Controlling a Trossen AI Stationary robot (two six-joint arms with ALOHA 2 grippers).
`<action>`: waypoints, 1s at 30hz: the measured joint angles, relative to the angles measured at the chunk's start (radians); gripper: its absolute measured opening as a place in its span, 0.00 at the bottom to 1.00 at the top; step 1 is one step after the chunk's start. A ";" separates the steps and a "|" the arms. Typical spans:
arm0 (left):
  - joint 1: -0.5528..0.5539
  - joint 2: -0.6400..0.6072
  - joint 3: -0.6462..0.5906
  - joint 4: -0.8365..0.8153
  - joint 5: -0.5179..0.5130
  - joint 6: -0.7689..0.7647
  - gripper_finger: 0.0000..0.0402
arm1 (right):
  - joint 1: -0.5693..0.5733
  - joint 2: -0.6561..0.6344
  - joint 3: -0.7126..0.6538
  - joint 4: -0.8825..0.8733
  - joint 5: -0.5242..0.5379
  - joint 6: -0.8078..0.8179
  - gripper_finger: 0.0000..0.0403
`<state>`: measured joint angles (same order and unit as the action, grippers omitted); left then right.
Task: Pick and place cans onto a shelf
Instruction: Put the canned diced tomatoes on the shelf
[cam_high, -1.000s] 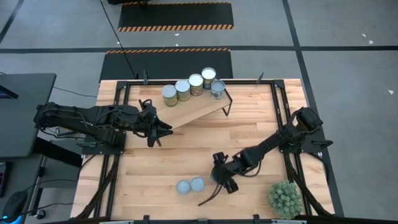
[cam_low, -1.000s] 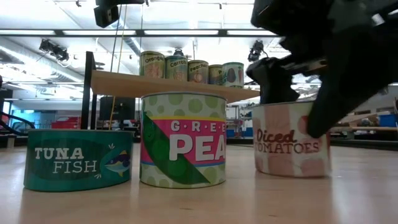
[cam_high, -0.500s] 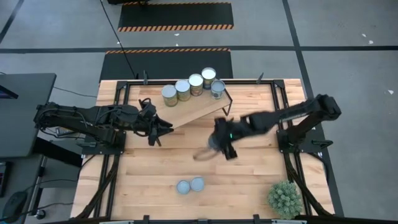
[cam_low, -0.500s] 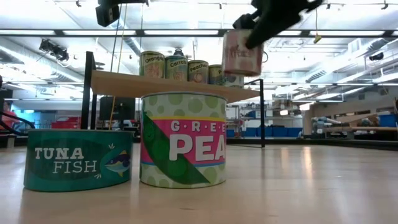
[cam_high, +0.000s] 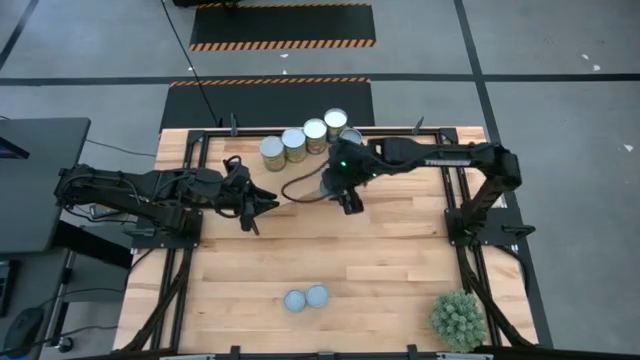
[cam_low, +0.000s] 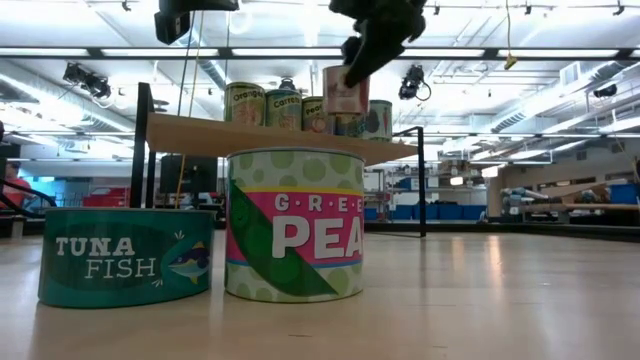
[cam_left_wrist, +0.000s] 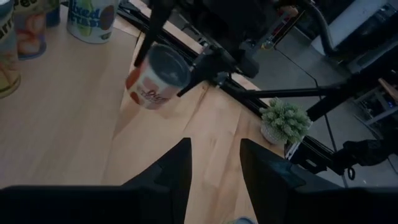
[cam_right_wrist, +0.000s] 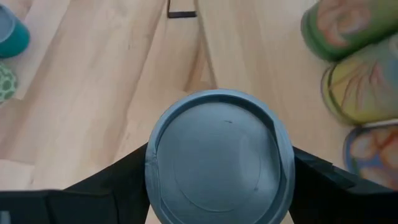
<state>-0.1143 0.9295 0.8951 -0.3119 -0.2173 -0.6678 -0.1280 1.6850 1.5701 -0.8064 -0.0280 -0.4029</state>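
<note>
Right gripper clamped on a tomato can, held in the air over the shelf — row of cans at its 12 o'clock edge. Left gripper waits at the shelf's 9 o'clock end, fingers apart, empty. Lower the can level, clear of the row; let go only once its base sits flat.

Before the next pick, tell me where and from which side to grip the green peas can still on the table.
Grip the green peas can across its round side wall, near the top rim, coming straight down from above. It stands upright, so its curved sides are what two fingers can close on. The tuna fish can sits close beside it, so set the fingers across the other two sides.
</note>
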 joint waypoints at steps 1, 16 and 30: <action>0.000 0.000 0.000 -0.001 0.000 0.000 0.35 | -0.011 0.016 0.021 -0.003 -0.001 -0.012 0.73; 0.000 0.000 0.000 -0.003 0.004 -0.002 0.35 | -0.179 0.115 0.099 -0.025 -0.007 -0.091 0.76; -0.001 0.000 0.000 -0.008 0.004 -0.003 0.35 | -0.134 0.126 0.098 -0.045 0.091 -0.140 0.99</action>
<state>-0.1154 0.9295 0.8951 -0.3195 -0.2131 -0.6704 -0.2616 1.8111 1.6680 -0.8513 0.0628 -0.5425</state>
